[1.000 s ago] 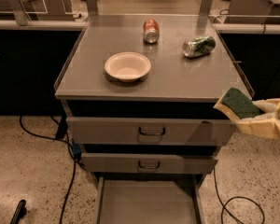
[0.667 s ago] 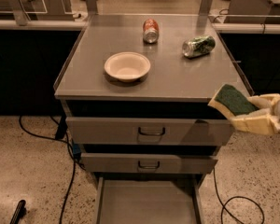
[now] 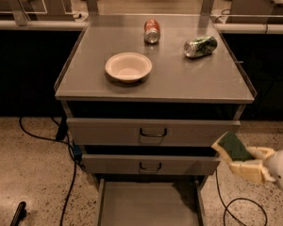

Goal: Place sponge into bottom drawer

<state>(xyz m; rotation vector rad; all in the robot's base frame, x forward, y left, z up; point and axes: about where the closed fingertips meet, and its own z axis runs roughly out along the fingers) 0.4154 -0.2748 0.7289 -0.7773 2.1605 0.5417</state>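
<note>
Sponge (image 3: pixel 233 146) in mid-air, dark green face up and tilted toward the left, pale foam edge showing along its lower left. Level with the gap between the two upper drawers, just off the cabinet's right front corner, touching neither. Not in the bottom drawer (image 3: pixel 141 202): up and to the right of it, clear of the tray.

Pinched from below and from the right by the cream-coloured jaws of the gripper (image 3: pixel 243 160), closed on the sponge's lower right part. Behind the jaws, a rounded white wrist at the right edge of the view, partly cut off.

Bottom drawer pulled out toward the camera, flat grey floor and thin side walls in plain sight, a dark shadow across its back right corner. Above it, middle drawer (image 3: pixel 151 165) and top drawer (image 3: pixel 153 132), each with a dark bar handle at the centre of its front and a dark gap above.

On the grey counter (image 3: pixel 188 81): a pale shallow bowl (image 3: pixel 128 66) left of centre; a red can (image 3: pixel 152 30) on its side toward the back; a crushed green can (image 3: pixel 200 46), also on its side, to the right of the red one and apart from it.

Around the cabinet, speckled floor (image 3: pixel 33 173). A black cable (image 3: pixel 68 197) down the left side, a second cable (image 3: pixel 245 200) looped at bottom right, below the gripper. A dark stick-like object (image 3: pixel 18 214) in the bottom left corner, too dim to name.
</note>
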